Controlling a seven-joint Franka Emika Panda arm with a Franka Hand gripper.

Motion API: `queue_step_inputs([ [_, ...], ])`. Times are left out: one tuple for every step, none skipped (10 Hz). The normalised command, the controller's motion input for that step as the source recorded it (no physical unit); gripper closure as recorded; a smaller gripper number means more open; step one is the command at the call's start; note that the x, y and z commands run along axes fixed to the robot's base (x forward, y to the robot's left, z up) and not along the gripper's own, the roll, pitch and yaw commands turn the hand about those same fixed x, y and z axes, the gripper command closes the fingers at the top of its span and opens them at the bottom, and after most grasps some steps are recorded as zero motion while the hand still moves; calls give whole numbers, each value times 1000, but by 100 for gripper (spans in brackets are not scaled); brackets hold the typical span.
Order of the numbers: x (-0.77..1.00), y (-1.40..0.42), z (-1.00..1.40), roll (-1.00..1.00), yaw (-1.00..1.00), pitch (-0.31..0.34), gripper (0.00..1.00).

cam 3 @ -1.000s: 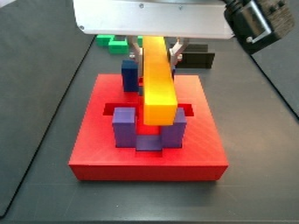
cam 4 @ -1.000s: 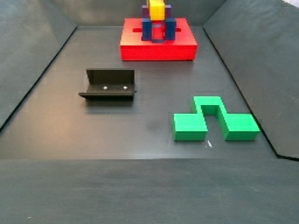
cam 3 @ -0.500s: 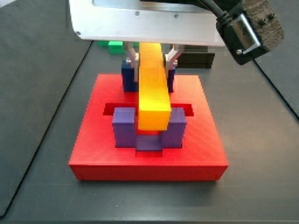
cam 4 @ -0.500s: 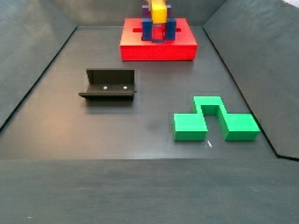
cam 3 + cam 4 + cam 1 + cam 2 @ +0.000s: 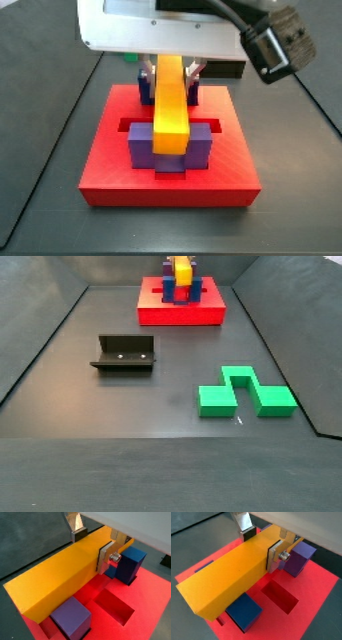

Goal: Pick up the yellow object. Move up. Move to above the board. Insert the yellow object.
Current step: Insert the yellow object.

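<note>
The yellow object [image 5: 170,105] is a long yellow-orange bar lying level over the red board [image 5: 167,178]. Its near end sits between the two purple posts [image 5: 139,148] and its far end by the blue posts. My gripper [image 5: 171,66] is above the board's middle, shut on the bar's middle part. In both wrist views the silver fingers [image 5: 107,557] [image 5: 274,556] press the bar's [image 5: 57,577] [image 5: 231,579] two long sides. An open square recess [image 5: 113,604] in the board shows beside the bar. In a side view the bar [image 5: 179,268] stands out above the board [image 5: 181,313].
The dark fixture [image 5: 124,353] stands on the grey floor left of centre. A green block [image 5: 245,393] lies nearer the front right. Dark sloping walls bound the floor on both sides.
The gripper has come down with the yellow bar, which now sits lower between the posts. The fixture and the green block have not moved.
</note>
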Motion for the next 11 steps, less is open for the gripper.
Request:
queue_step_inputs([
  [74,0,-329,-46,0,0,100],
  [77,0,-274,-61,0,0,100],
  [49,-9,-229,-51,0,0,100],
  [26,-6,-206,-47,0,0,100],
  [23,-49,-191,-41,-6,0,100],
  [9,-94,-263,0,-14,0,100],
  [34,-89,-311,0,0,0,100],
  [6,-49,-363,16,0,0,100],
  [37,0,-337,27,0,0,100],
  [40,0,-309,27,0,0,100],
  [0,146,-206,0,-9,0,100],
])
